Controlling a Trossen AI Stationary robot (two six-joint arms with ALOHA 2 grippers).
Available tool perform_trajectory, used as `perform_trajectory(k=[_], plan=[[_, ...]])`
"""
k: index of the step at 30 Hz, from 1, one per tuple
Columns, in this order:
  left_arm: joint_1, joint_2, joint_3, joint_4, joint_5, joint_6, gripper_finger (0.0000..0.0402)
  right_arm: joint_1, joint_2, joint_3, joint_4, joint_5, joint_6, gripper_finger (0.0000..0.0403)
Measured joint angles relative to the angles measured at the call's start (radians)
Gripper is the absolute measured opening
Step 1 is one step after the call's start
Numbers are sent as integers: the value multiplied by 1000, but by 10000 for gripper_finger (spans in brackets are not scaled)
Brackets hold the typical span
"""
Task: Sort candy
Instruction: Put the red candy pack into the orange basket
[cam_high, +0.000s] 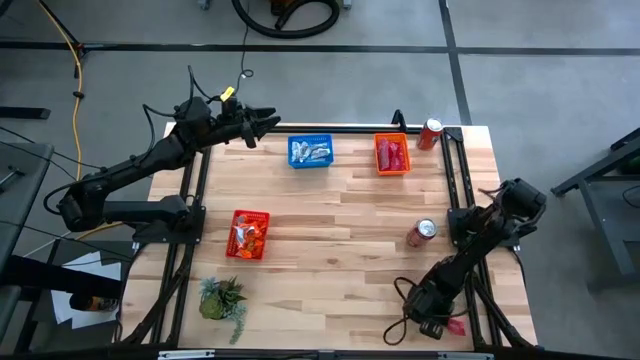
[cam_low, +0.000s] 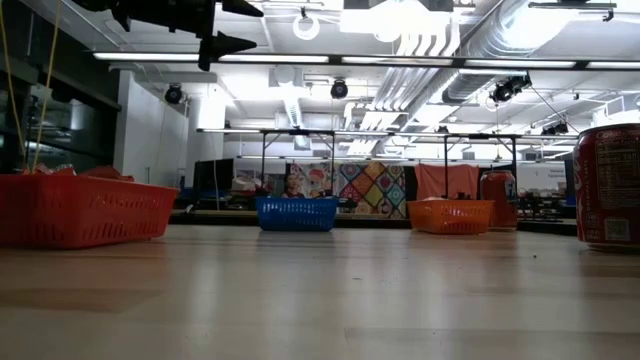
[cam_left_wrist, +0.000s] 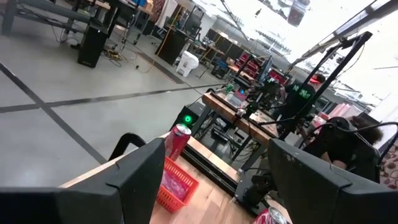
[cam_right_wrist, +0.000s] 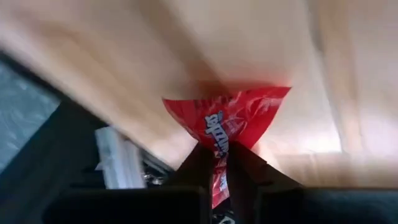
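High view: your right gripper (cam_high: 445, 325) sits low at the table's near right corner, over a red candy packet (cam_high: 455, 327) at the edge. The left gripper (cam_high: 262, 122) hangs raised at the far left, near the blue basket (cam_high: 310, 152). Sorted candy lies in the blue, orange (cam_high: 392, 155) and red (cam_high: 248, 235) baskets.

Low view: all three baskets are visible; only the left gripper's fingertips can be made out.

Left wrist view: fingers (cam_left_wrist: 134, 180) spread wide, nothing between them.

Right wrist view: fingers pinched on the red packet (cam_right_wrist: 227, 124).

Step in hand: grasping. Next you likely need to lift clear of the edge and carry the packet to the basket of matching candy.
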Motion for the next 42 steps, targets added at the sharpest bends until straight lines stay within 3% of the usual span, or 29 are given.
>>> perform_trajectory(k=[5, 9, 16, 23, 29, 33, 38, 42], plan=[[0, 0, 0, 8, 0, -2, 271, -77, -83, 67, 10, -2, -240, 8], [0, 0, 0, 13, 0, -15, 271, -215, -154, 112, 8, 1, -540, 9], [0, 0, 0, 15, 0, -81, 271, -599, -202, 227, -82, 139, -1049, 4], [-1, 0, 0, 18, 0, -115, 271, -1046, -215, 461, -317, 365, -1362, 1], [-1, 0, 0, 18, 1, -116, 271, -1345, -242, 629, -434, 486, -1430, 1], [-1, 0, 0, 18, 0, -116, 271, -1482, -245, 682, -502, 541, -1403, 0], [-1, 0, 0, 18, 1, -116, 271, -1589, -245, 663, -523, 545, -1335, 0], [-1, 0, 0, 48, 1, -152, 271, -1642, -245, 566, -481, 545, -1293, 0]])
